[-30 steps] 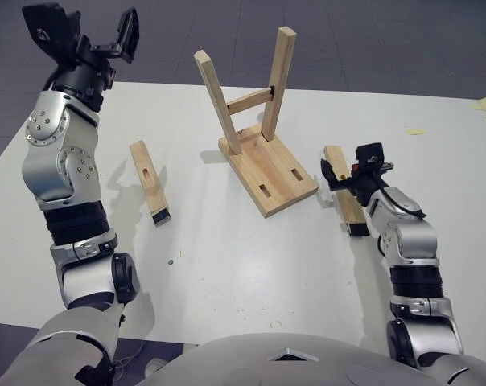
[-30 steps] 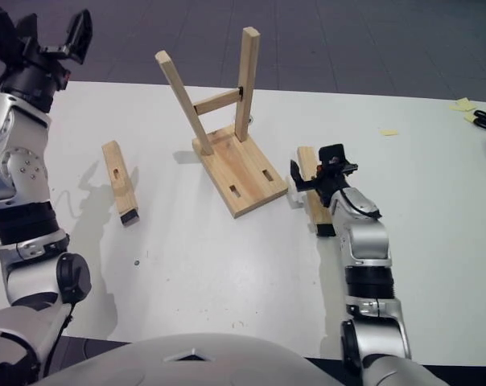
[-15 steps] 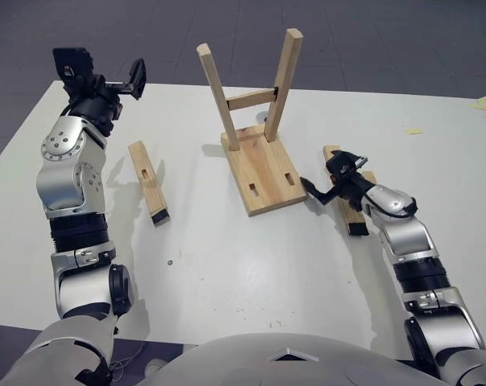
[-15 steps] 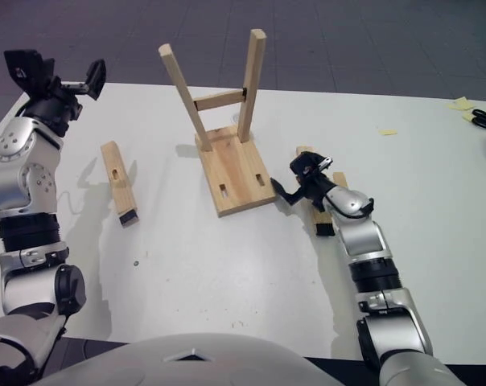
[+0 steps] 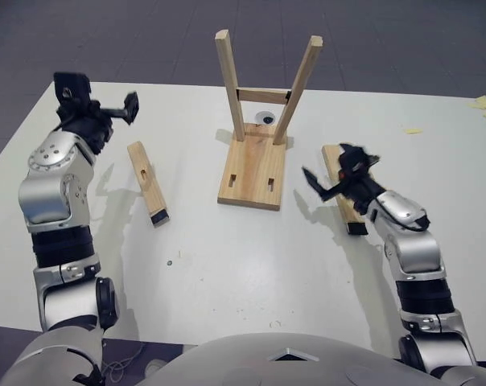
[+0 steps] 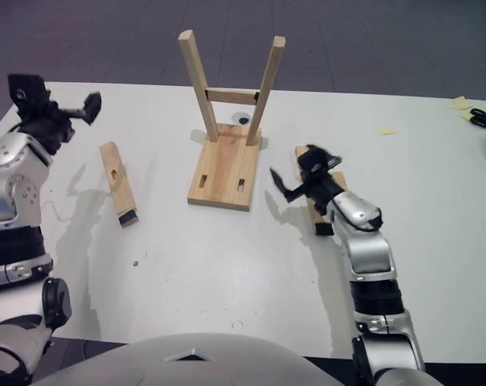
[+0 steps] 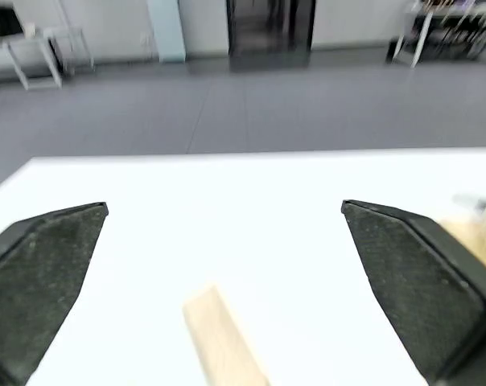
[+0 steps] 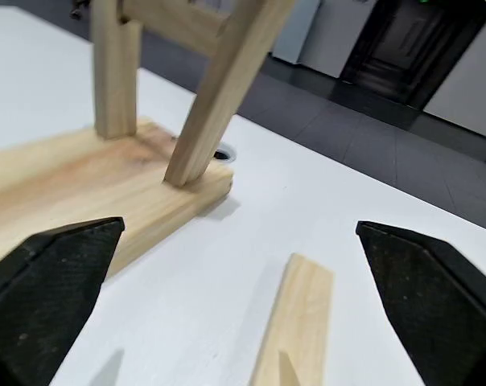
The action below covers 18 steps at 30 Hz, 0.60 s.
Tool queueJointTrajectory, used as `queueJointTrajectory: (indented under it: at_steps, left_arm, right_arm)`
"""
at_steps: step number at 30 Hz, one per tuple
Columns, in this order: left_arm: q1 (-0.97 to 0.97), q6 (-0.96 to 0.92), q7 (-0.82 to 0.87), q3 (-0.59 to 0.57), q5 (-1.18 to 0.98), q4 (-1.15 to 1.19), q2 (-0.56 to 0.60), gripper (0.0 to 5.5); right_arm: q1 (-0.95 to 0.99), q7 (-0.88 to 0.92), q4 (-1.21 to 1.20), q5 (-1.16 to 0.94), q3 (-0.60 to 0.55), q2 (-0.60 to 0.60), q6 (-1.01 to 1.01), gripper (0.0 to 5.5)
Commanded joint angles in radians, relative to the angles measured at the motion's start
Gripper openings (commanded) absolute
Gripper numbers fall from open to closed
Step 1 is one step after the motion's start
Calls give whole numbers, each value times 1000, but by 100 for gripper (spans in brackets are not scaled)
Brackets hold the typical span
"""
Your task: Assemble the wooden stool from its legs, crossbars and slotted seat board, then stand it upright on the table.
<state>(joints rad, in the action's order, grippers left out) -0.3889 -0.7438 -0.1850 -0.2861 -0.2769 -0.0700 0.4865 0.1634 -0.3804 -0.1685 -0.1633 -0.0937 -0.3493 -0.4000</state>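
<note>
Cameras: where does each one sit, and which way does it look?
Left eye view: on the head, facing down over the table; both arms, left gripper and right gripper show.
Right eye view: beside it, same scene and arms.
Left wrist view: on that wrist, looking between its fingers at a loose leg.
Right wrist view: on that wrist, between its fingers the seat board and second loose leg.
Shared: eyes and right wrist see the seat board.

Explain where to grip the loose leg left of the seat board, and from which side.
Probably grip the loose leg at mid-length, across its narrow width, coming from above. It lies flat on the table, so both long sides are free.
</note>
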Motion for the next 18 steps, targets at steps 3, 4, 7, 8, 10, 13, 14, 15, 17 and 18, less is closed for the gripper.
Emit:
queueJointTrajectory:
  at_steps: [3, 4, 7, 8, 10, 13, 14, 15, 17, 18]
  left_arm:
    - [73, -164, 55, -5, -15, -114, -57, 540]
    - [55, -170, 53, -12, -23, -115, -61, 540]
    - [25, -188, 57, -21, -18, -96, -55, 540]
    - [33, -201, 65, -26, -14, -91, -57, 540]
    - [72, -245, 86, -41, -16, -113, -71, 540]
    - [135, -307, 126, -54, -19, -165, -122, 540]
    - [152, -315, 147, -62, -15, -174, -145, 540]
    - [169, -310, 167, -68, -8, -177, -167, 540]
    - [196, -301, 217, -108, -4, -194, -219, 540]
    - [204, -273, 239, -137, -5, -216, -238, 540]
  right_arm:
    - [-23, 116, -60, -144, -171, 82, -101, 538]
    - [-28, 128, -59, -155, -186, 87, -112, 538]
    - [-31, 159, -62, -183, -216, 102, -128, 538]
    - [-34, 169, -61, -172, -213, 101, -119, 538]
    - [-44, 180, -63, -162, -207, 102, -102, 538]
    - [-55, 195, -64, -160, -211, 107, -92, 538]
    - [-56, 194, -59, -154, -204, 101, -87, 538]
    - [-59, 191, -52, -147, -196, 96, -76, 538]
    - [-61, 193, -38, -154, -206, 89, -96, 538]
    - [-56, 178, -20, -155, -209, 69, -107, 538]
